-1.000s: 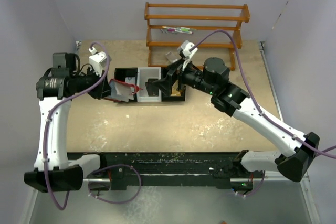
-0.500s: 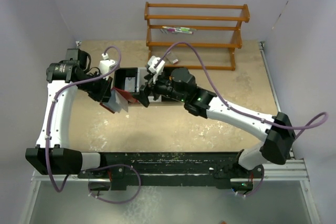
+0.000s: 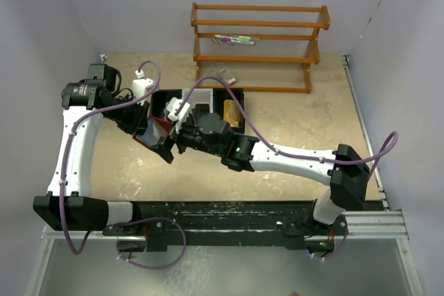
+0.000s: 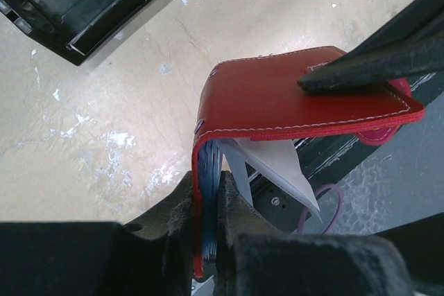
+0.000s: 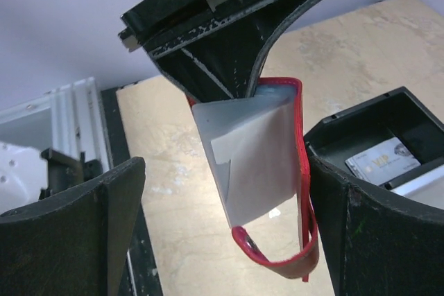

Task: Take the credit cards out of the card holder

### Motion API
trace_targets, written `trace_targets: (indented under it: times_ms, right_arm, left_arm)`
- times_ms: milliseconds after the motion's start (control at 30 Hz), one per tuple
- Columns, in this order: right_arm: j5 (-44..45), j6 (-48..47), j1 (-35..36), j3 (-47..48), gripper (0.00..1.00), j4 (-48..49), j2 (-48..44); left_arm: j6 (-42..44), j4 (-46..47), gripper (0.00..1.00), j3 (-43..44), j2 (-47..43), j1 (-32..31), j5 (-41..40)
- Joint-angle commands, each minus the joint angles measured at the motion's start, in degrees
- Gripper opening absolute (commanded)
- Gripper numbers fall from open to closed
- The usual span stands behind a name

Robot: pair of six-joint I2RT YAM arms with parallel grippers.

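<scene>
My left gripper [image 4: 208, 188] is shut on the folded edge of the red card holder [image 4: 284, 95], holding it above the table [image 3: 147, 138]. Pale grey cards [image 5: 257, 157] stick out of the holder, and its snap tab [image 5: 277, 258] hangs loose below. My right gripper [image 5: 223, 168] is open wide, one finger on each side of the holder. One of its fingers [image 4: 374, 67] rests against the red cover. A silver card [image 5: 383, 161] lies in the black tray compartment beside it.
The black-and-white tray [image 3: 239, 98] sits behind the grippers, with a gold-yellow block [image 3: 231, 114] in its right compartment. A wooden rack [image 3: 258, 60] with pens [image 3: 234, 39] stands at the back. Purple walls close in the left and right sides.
My right arm has swung left from the tray and lowered its open gripper around the card holder. The left arm shifted slightly and still holds the holder.
</scene>
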Motion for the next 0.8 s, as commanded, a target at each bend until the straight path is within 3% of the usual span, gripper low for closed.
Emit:
trace_targets:
  times_ms: [0, 200, 333, 533, 767]
  right_arm:
    - [15.5, -2.2, 3.7, 5.0, 1.00, 4.1, 2.2]
    - [31.1, -7.6, 8.1, 11.7, 1.00, 0.5, 8.4]
    - [36.5, -8.9, 8.6, 14.3, 0.99, -1.0, 10.3]
    - [41.8, -11.3, 8.6, 14.2, 0.82, -1.2, 10.0]
    - [44.2, -13.5, 8.6, 12.9, 0.74, -3.3, 8.7]
  left_arm:
    - [-1.8, 0.9, 0.00, 2.6, -1.1, -0.5, 1.9]
    - [-1.9, 0.5, 0.00, 3.3, -1.6, -0.5, 1.5]
    - [-1.6, -0.1, 0.00, 3.7, -1.8, -0.5, 2.0]
    - [-0.9, -0.9, 0.00, 4.5, -1.9, -0.5, 3.2]
    - [-0.7, -1.4, 0.00, 5.2, -2.0, -0.5, 4.7]
